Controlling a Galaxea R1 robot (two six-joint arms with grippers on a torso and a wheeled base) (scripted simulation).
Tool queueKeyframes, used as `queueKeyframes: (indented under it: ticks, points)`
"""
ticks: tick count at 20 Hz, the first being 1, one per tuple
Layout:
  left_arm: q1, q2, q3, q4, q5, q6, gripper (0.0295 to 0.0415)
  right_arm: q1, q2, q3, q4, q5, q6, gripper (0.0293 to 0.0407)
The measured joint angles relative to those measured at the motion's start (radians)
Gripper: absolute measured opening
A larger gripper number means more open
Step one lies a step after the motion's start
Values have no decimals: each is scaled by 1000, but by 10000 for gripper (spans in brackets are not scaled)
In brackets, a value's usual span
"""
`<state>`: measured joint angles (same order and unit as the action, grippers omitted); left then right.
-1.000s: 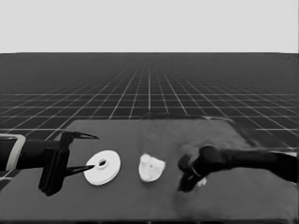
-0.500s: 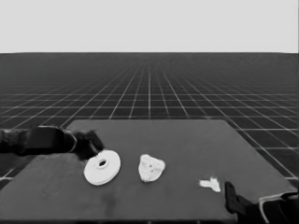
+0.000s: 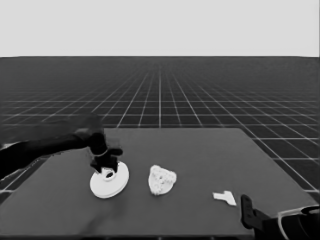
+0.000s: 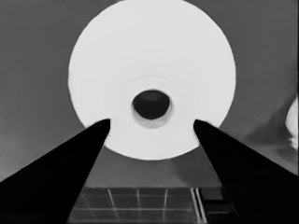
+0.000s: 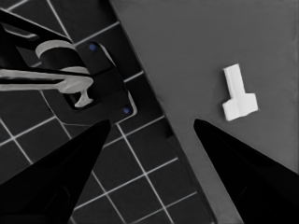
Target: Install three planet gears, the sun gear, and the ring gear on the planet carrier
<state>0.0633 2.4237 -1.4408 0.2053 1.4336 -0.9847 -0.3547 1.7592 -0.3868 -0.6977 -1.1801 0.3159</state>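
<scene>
A dark desk [image 3: 200,200] carries the parts. In the head view the left end effector [image 3: 106,167] hangs over the larger round part [image 3: 109,181]; beside it sits a lumpy white cluster [image 3: 161,180], possibly gears on the smaller round part. The left wrist view shows its fingers [image 4: 70,163] spread, straddling that part's hole. The right wrist view shows the right end effector [image 5: 149,126] spread at the desk's corner, near the thin white piece [image 5: 238,95].
</scene>
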Motion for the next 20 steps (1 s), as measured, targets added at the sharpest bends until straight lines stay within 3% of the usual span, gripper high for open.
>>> queueKeyframes:
  ticks: [3, 8, 9, 18, 20]
  points:
    - [56, 22, -51, 37, -36, 18, 385, 0, 0, 0, 0, 0, 0, 385]
    - [67, 27, -65, 45, -46, 23, 385, 0, 0, 0, 0, 0, 0, 385]
    - [67, 28, -65, 46, -46, 23, 349, 0, 0, 0, 0, 0, 0, 385]
    - [67, 28, -66, 46, -46, 23, 348, 0, 0, 0, 0, 0, 0, 385]
    - [-55, -14, 30, -52, 37, -13, 348, 0, 0, 0, 0, 0, 0, 385]
